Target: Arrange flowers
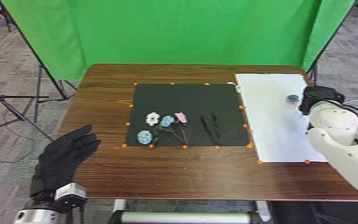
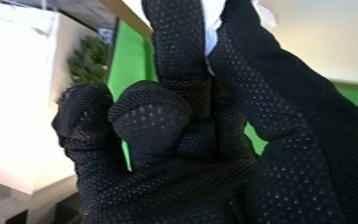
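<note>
A green cloth (image 1: pixel 193 35) hangs behind the brown table (image 1: pixel 175 175). On the table lie a black mat (image 1: pixel 180 95) and, to its right, a white sheet (image 1: pixel 269 130). The left hand (image 1: pixel 58 162) is open, fingers straight, by the table's left edge. The right hand (image 1: pixel 320 95) is at the sheet's outer edge; it is mostly closed, but whether it holds anything cannot be told (a pale patch (image 2: pixel 213 20) against its glove in the wrist view is hard to make out). On the mat lie a white flower (image 1: pixel 152 118), two blue flowers (image 1: pixel 144 137), a pink flower (image 1: pixel 181 117) and dark stems (image 1: pixel 215 131), details blurred. A small round thing (image 1: pixel 293 98), unclear, is on the sheet beside the right hand.
</note>
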